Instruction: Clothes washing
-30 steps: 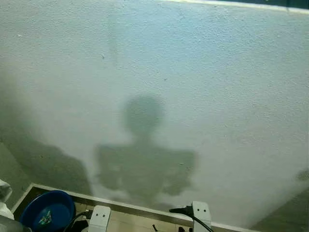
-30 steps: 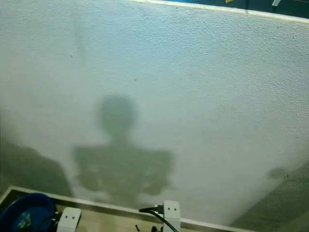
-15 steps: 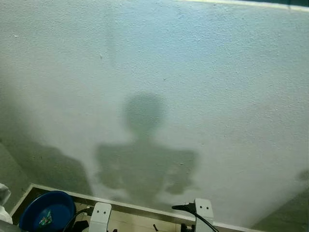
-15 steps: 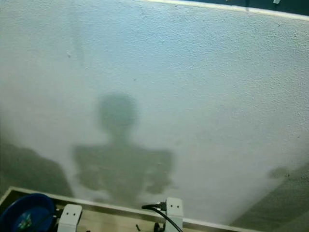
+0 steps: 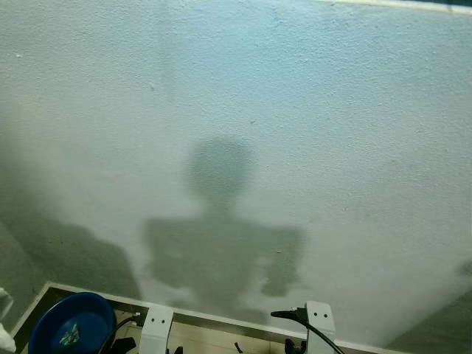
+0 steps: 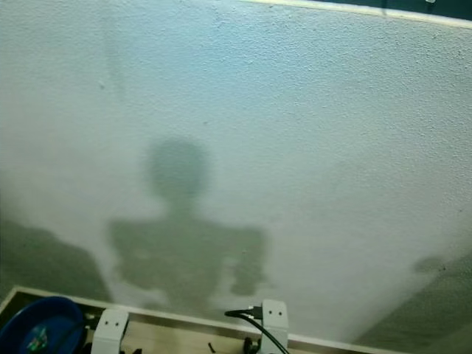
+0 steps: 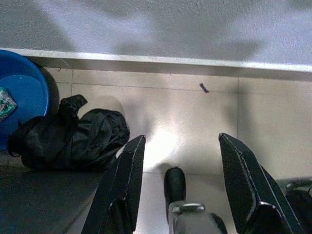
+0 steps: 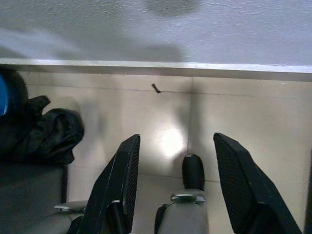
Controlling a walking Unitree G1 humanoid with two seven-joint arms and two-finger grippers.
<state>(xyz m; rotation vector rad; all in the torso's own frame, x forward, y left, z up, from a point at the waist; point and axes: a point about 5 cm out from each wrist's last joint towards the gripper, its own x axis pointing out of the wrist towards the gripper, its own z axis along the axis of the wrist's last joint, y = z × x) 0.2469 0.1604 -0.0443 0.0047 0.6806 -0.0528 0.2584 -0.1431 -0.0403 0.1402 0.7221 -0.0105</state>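
Note:
A crumpled black garment (image 7: pixel 73 139) lies on the beige tiled floor beside a blue basin (image 7: pixel 19 97), close to the wall's baseboard. In the head views the basin (image 5: pixel 70 324) sits at the lower left with a small greenish item inside it. My left gripper (image 7: pixel 181 139) hangs open above the floor, with the garment off to one side of its fingers. My right gripper (image 8: pixel 176 138) is also open over bare tiles, and the garment (image 8: pixel 41 136) lies further off from it. Nothing is held.
A white textured wall (image 5: pixel 280 110) stands close in front and carries my shadow. A baseboard (image 7: pixel 161 61) runs along its foot. A small dark scrap (image 8: pixel 155 88) lies on the tiles. Something white (image 5: pixel 4 324) shows at the far left edge.
The head camera has shifted slightly, so the wall's top edge and my wrist mounts sit a little differently in the picture. The basin and the floor have not moved.

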